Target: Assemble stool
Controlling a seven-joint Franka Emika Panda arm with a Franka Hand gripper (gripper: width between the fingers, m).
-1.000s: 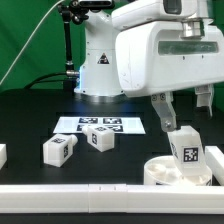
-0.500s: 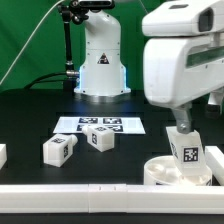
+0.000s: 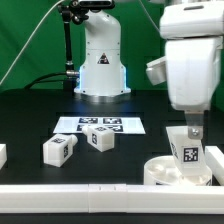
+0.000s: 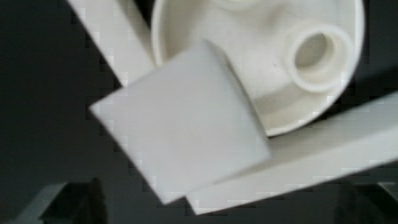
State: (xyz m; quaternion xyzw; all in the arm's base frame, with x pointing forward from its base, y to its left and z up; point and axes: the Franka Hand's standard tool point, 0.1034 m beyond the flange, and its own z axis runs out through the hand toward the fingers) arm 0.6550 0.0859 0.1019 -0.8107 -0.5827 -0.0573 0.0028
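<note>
Exterior view: a leg (image 3: pixel 187 151) stands upright on the round seat (image 3: pixel 160 174), on its right part, tag facing the camera. The seat sits near the exterior view's right, just behind the long white bar (image 3: pixel 90 190) at the table's front edge. Only this view shows the two loose legs (image 3: pixel 60 150) (image 3: pixel 100 138) lying near each other on the black table (image 3: pixel 30 120), well apart from the seat, with the marker board (image 3: pixel 100 124) just behind them. A small white piece (image 3: pixel 2 155) is cut off at the exterior view's left edge.

The gripper (image 3: pixel 190 128) hangs right over the standing leg. The arm's bulky white body (image 3: pixel 190 60) hides most of it, so I cannot tell whether its fingers are spread or closed, or whether they touch the leg.

Wrist view: blurry close-up. It shows the leg's plain flat face (image 4: pixel 187 115) in front of the seat (image 4: pixel 231 40) and a round hole (image 4: pixel 322 48) in the seat, which the other view does not show. A white bar (image 4: pixel 320 165) crosses slantwise beside the leg. Dark shapes at the frame's edge may be fingertips, too unclear to say.
</note>
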